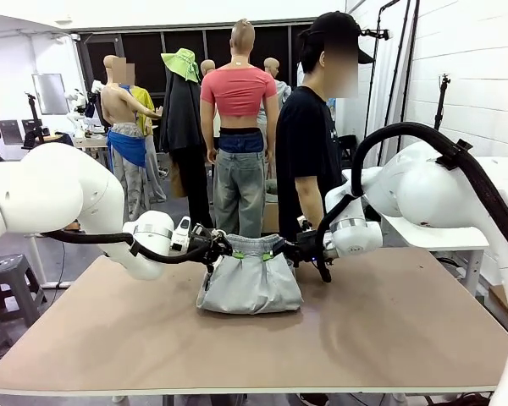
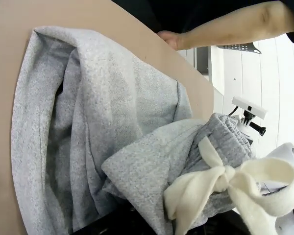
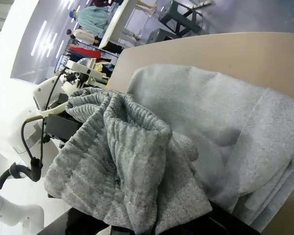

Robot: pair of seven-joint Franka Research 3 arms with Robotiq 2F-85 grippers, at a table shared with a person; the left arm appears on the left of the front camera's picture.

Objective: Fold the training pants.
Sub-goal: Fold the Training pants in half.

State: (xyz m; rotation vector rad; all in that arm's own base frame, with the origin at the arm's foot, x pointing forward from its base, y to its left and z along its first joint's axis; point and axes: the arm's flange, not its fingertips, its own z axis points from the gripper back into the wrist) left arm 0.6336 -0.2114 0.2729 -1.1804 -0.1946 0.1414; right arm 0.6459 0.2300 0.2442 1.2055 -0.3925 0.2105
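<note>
From my seat, both wrist views bury their own fingertips under the training pants [image 2: 112,127] — I can't see the pads. The person's hand [image 2: 170,38] is half hidden behind the table [image 2: 5,29] edge — the arm runs off frame.

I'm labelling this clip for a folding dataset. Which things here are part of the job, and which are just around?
Part of the job:
training pants
left pincer, shut on the waistband
right pincer, shut on the waistband

Just around:
table
person standing at the far side
</note>
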